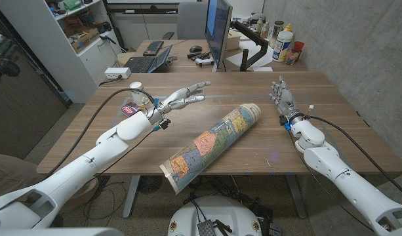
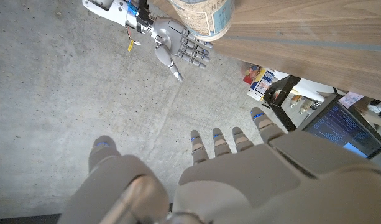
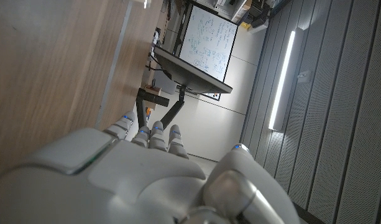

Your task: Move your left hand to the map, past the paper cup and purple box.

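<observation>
The left hand hangs above the table with its fingers spread and stretched forward, holding nothing. Just behind its wrist stand the paper cup and the purple box, near the table's left edge. The rolled map lies slantwise in the middle of the table, to the right of that hand and apart from it. The right hand is near the table's right side, fingers apart and empty, well clear of the map.
</observation>
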Robot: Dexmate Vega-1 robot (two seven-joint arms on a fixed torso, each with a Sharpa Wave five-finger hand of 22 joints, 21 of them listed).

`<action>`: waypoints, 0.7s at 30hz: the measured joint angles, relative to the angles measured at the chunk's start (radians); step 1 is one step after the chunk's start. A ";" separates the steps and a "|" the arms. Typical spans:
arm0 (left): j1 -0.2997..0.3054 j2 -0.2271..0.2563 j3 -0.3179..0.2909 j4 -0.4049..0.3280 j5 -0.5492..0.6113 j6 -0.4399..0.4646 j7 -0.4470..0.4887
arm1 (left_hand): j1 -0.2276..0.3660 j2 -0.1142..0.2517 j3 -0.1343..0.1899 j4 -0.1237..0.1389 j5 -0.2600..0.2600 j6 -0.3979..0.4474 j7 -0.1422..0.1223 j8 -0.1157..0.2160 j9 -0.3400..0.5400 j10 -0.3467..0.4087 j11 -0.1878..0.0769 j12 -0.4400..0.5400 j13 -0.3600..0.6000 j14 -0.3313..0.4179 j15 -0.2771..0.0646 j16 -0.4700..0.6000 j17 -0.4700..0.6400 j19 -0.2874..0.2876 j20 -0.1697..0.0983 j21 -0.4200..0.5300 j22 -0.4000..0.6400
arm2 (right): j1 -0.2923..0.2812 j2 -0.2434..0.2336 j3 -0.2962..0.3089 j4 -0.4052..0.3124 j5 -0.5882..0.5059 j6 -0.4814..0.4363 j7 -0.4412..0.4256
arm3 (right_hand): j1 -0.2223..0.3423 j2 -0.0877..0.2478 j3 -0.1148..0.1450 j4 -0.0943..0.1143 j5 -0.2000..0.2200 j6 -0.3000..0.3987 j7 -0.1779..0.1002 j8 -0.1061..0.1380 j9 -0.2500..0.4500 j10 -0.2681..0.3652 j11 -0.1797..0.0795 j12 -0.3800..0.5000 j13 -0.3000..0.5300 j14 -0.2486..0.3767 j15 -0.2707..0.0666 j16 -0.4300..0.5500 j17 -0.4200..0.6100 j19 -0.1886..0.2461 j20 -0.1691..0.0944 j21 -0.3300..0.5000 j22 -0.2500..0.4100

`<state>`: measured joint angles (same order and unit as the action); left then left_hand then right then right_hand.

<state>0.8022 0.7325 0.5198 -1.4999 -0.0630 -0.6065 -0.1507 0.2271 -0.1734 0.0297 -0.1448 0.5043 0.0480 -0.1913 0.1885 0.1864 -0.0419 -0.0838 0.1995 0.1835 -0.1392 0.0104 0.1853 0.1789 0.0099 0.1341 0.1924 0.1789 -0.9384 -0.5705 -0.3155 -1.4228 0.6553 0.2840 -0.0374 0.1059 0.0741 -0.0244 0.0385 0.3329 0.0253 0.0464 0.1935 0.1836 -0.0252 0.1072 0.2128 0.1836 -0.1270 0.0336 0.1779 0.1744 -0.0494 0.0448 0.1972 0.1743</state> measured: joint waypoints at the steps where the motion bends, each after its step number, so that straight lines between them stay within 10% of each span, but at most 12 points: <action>1: -0.001 0.000 0.001 0.001 0.000 0.000 0.000 | 0.000 0.000 0.000 0.000 0.000 0.000 0.000 0.000 0.000 0.000 0.000 0.000 0.000 0.000 0.000 0.000 0.000 0.000 0.000 0.000 0.000 | 0.000 0.000 0.000 0.000 0.000 -0.001 0.000 | 0.000 0.000 0.000 0.000 0.000 0.000 0.000 0.000 0.000 0.000 0.000 0.000 0.000 0.000 0.000 0.000 0.000 0.000 0.000 0.000 0.000; 21: -0.022 -0.007 0.020 0.037 0.044 -0.099 -0.062 | 0.004 0.004 -0.011 0.003 0.007 0.009 -0.009 0.004 0.000 0.012 -0.012 0.002 0.000 0.001 -0.008 0.004 0.000 0.011 -0.011 0.008 0.000 | 0.004 0.000 -0.004 -0.003 -0.003 -0.006 -0.006 | 0.000 0.000 0.000 0.000 0.000 -0.030 -0.004 -0.009 0.000 0.000 0.000 0.000 0.000 0.000 0.000 0.000 0.000 0.000 0.000 0.000 0.000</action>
<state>0.7799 0.7255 0.5394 -1.4632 -0.0192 -0.7051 -0.2123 0.2311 -0.1694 0.0190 -0.1420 0.5112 0.0572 -0.2003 0.1925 0.1864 -0.0300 -0.0954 0.2017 0.1835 -0.1384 0.0028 0.1892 0.1789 0.0210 0.1231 0.2003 0.1789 -0.9347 -0.5701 -0.3190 -1.4263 0.6520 0.2784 -0.0432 0.1059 0.0741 -0.0244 0.0386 0.3329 -0.0045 0.0427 0.1847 0.1836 -0.0252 0.1072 0.2128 0.1836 -0.1269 0.0337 0.1779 0.1744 -0.0493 0.0447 0.1972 0.1743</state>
